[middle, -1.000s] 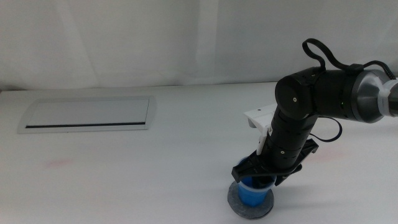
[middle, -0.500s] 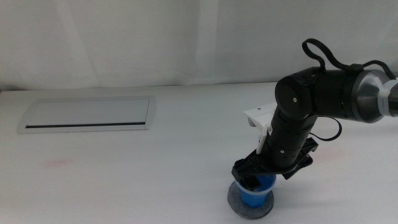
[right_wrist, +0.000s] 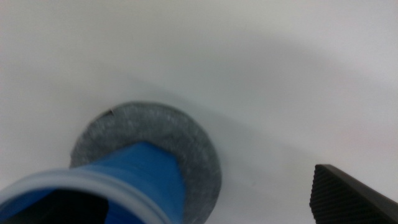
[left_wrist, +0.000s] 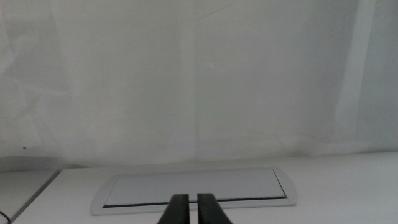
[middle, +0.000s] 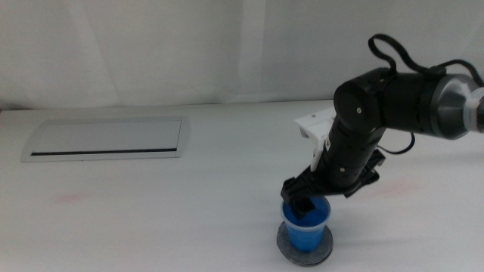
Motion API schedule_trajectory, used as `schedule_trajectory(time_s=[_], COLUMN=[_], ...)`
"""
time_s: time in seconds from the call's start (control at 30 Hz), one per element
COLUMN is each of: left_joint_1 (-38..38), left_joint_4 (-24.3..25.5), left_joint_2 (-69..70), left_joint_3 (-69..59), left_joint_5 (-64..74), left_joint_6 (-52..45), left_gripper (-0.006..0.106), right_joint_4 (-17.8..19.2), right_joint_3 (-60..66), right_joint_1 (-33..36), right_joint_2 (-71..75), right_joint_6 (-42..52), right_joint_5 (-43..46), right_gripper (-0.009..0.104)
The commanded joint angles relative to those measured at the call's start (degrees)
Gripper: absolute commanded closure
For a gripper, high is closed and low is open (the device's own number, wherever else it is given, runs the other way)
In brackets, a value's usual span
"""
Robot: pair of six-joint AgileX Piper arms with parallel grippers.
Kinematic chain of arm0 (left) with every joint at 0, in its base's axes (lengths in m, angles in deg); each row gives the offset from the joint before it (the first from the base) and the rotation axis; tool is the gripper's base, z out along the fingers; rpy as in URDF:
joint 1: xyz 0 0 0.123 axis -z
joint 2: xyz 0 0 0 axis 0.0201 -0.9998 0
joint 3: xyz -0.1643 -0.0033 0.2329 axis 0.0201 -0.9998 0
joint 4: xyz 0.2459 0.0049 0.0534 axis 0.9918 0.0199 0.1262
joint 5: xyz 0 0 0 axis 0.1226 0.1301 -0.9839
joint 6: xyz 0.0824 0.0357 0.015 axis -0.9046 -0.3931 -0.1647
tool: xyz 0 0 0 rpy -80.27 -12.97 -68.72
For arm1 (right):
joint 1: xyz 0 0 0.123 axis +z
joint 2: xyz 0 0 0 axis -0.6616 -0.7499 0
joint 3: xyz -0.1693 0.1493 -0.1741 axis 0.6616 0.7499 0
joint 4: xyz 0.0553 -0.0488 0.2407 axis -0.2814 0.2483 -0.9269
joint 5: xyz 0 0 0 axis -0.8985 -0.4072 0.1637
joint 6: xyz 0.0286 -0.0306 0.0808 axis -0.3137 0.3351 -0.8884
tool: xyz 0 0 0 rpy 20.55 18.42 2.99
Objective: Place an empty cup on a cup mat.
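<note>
The blue cup (middle: 306, 230) stands upright on the round grey cup mat (middle: 284, 243) near the table's front edge, right of centre. My right gripper (middle: 302, 205) reaches with one finger into the cup, open, holding nothing. In the right wrist view the cup (right_wrist: 146, 174) sits on the mat (right_wrist: 186, 140). One finger (right_wrist: 354, 193) is well clear of the cup's wall, and the other finger is inside the cup. My left gripper (left_wrist: 189, 210) is shut and empty. It is out of the middle view and faces the far wall.
A rectangular white panel (middle: 106, 139) lies flat at the back left of the table and also shows in the left wrist view (left_wrist: 196, 185). The right arm's dark body (middle: 378, 113) reaches in from the right above the table.
My right gripper has opened wider and risen a little. The cup stays on the mat, more of it showing.
</note>
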State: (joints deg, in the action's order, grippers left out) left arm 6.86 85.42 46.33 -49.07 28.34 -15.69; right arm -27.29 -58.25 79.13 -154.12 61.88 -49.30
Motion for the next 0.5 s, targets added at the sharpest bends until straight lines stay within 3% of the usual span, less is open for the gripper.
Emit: schedule_trajectory(time_s=[0.0, 0.47], left_joint_1=[-0.21, -0.21], left_joint_4=[-0.12, -0.12], left_joint_2=[0.35, 0.35], left_joint_3=[-2.27, -2.27], left_joint_5=[-0.54, -0.54], left_joint_6=[0.25, 0.25], left_gripper=[0.103, 0.103], right_joint_4=[2.19, 9.88], right_joint_3=[-1.95, -12.91], right_joint_1=[0.07, -1.39], right_joint_2=[1.62, 12.47], right_joint_6=[-0.10, -0.10], right_joint_5=[-0.23, -7.24], right_gripper=[0.007, 0.008])
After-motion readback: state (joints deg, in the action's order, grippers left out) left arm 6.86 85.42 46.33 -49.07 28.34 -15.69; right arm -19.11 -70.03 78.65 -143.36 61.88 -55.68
